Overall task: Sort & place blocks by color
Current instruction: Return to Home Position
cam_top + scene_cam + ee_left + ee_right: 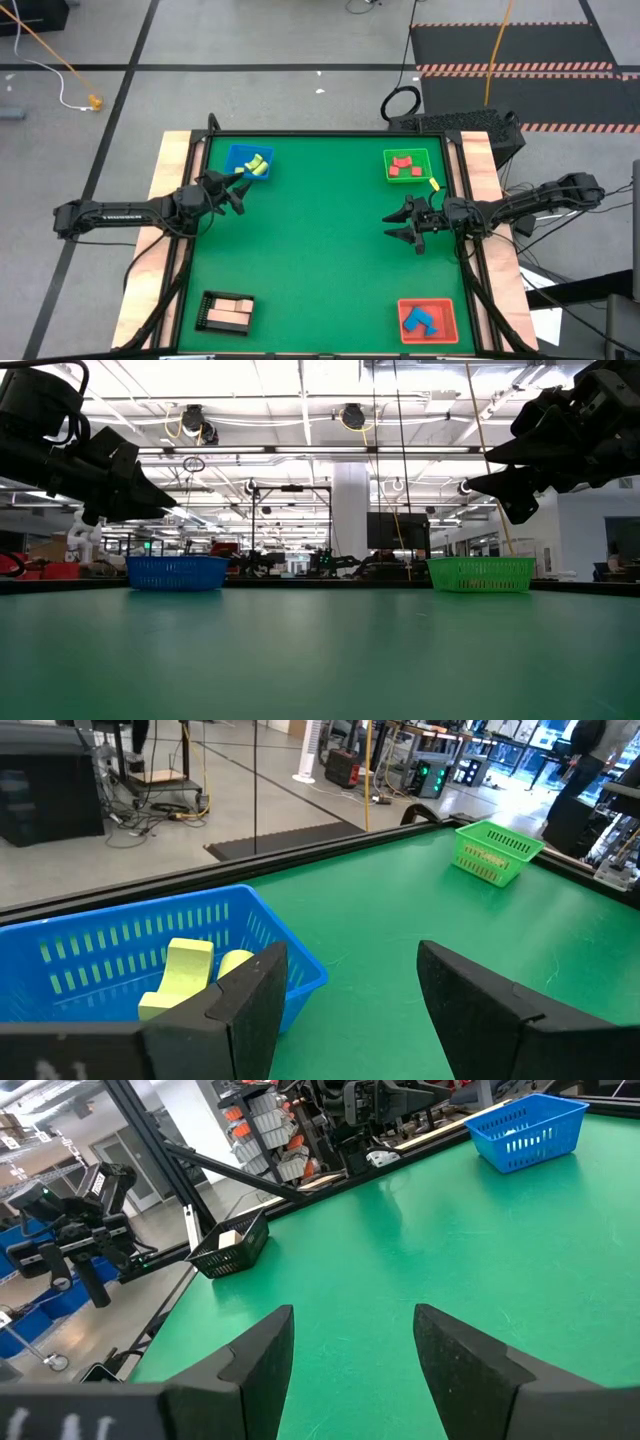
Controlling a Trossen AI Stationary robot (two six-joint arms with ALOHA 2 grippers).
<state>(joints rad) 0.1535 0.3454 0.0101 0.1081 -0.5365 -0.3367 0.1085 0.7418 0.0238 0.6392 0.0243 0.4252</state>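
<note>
Both left hand (240, 192) and right hand (391, 227) hover open.

On the green worktop (320, 280), yellow-green blocks (258, 165) lie in the square blue tray (236, 155) beside the left gripper (234, 191); red blocks (403, 166) lie in the square green tray (407, 153) near the right gripper (393, 225).

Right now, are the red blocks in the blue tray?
No, the blue tray holds yellow-green blocks; the red blocks sit in the green tray.
</note>
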